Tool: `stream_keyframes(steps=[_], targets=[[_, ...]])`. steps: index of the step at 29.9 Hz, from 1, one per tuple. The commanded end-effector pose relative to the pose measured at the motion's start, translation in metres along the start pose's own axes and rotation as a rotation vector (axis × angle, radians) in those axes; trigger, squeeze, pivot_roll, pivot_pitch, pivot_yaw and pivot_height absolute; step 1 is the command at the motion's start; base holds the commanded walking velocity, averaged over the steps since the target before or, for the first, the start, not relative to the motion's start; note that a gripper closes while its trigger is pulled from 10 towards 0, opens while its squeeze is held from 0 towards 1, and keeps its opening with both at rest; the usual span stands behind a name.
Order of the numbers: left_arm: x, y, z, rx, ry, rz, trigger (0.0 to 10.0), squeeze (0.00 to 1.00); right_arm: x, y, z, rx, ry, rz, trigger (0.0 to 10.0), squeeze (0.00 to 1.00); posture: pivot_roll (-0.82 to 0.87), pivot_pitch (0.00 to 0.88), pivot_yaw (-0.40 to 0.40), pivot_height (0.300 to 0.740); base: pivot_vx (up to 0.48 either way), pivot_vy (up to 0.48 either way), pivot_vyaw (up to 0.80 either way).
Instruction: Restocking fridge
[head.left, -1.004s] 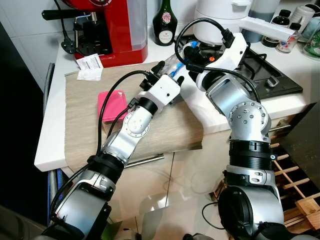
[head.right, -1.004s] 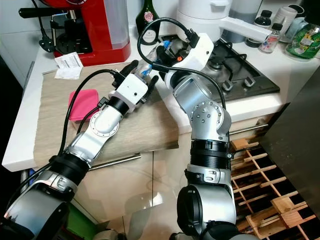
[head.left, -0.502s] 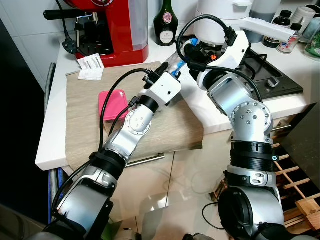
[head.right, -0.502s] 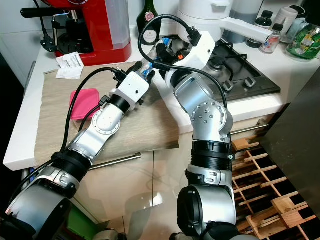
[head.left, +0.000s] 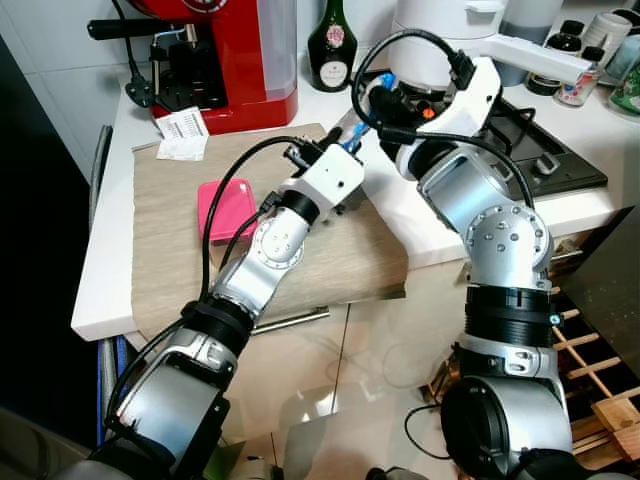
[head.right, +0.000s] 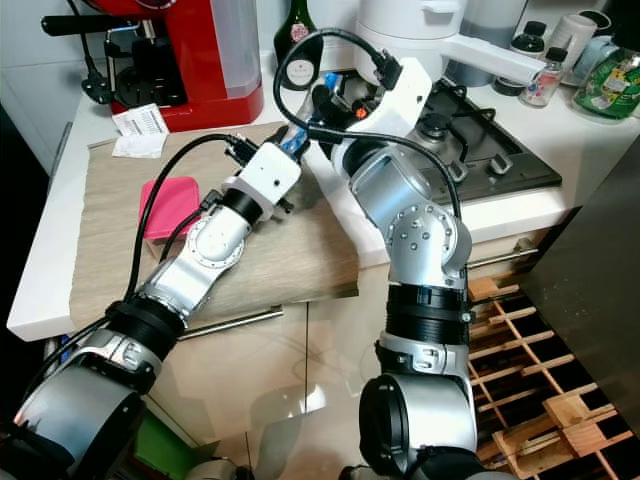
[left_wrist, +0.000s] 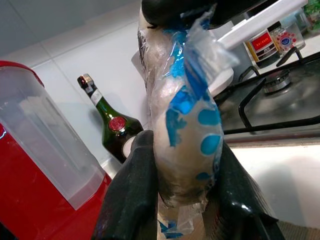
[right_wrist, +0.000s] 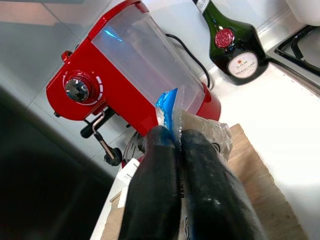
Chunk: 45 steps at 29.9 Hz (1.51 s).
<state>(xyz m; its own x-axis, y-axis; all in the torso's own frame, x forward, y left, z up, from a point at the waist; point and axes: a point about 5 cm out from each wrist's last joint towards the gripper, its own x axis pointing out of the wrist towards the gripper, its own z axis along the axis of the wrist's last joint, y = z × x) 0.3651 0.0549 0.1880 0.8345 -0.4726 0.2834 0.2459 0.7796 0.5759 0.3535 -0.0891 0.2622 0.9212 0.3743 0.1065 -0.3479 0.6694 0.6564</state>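
A clear plastic bag with blue print (left_wrist: 187, 130) hangs above the wooden board (head.left: 170, 260) on the counter, near the hob. My left gripper (head.left: 343, 150) is shut on the bag's rounded lower body, a black finger (left_wrist: 132, 195) pressed against each side. From above, my right gripper (right_wrist: 179, 145) is shut on the bag's crumpled top edge (right_wrist: 202, 131). Both eye views show the two grippers meeting at the bag (head.right: 292, 142), behind the board's far right corner.
A pink lidded box (head.left: 226, 208) lies on the board. A red coffee machine (head.left: 225, 60), a green bottle (head.left: 330, 50) and a white appliance (head.left: 440, 30) line the back. The gas hob (head.left: 530, 140) is to the right, and a paper slip (head.left: 182, 133) lies near the machine.
My left gripper's fingers, spread beside the bag a second ago, have shut around its body. Both grippers and the bag have shifted slightly toward the back of the counter.
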Motion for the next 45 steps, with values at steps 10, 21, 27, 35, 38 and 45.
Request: stream_keyframes(steps=[10,21,27,35,38,45], targets=[[0.004,-0.002,0.001,-0.012,0.001,-0.032,0.0,0.00,-0.006,0.024,0.032,-0.264,-0.168,0.147,10.0,1.00,-0.09,0.000,0.013,0.740,0.000,0.000,0.00],[0.000,0.005,0.003,-0.247,0.010,-0.104,0.0,0.00,-0.035,0.014,0.068,-1.006,-0.526,0.010,10.0,1.00,-0.09,0.000,0.020,0.740,0.000,0.000,0.00],[-0.004,0.034,0.033,-0.438,-0.102,-0.120,0.0,0.00,-0.062,-0.009,0.077,-1.210,-0.667,-0.182,10.0,0.00,-0.09,0.000,0.019,0.740,0.000,0.000,0.00],[-0.023,0.063,0.078,-0.592,-0.198,-0.099,10.0,0.00,-0.069,-0.022,0.021,-1.229,-0.655,-0.193,10.0,0.00,-0.06,0.000,0.011,0.740,0.000,0.000,0.00],[-0.026,0.063,0.078,-0.582,-0.192,-0.068,10.0,0.00,-0.067,-0.022,0.010,-1.208,-0.632,-0.178,10.0,0.00,-0.06,0.000,0.008,0.740,0.000,0.000,0.00],[-0.029,0.059,0.073,-0.566,-0.142,-0.034,10.0,0.00,-0.055,-0.030,0.001,-1.095,-0.563,-0.187,10.0,0.00,-0.05,0.000,0.000,0.740,-0.073,0.000,0.00]])
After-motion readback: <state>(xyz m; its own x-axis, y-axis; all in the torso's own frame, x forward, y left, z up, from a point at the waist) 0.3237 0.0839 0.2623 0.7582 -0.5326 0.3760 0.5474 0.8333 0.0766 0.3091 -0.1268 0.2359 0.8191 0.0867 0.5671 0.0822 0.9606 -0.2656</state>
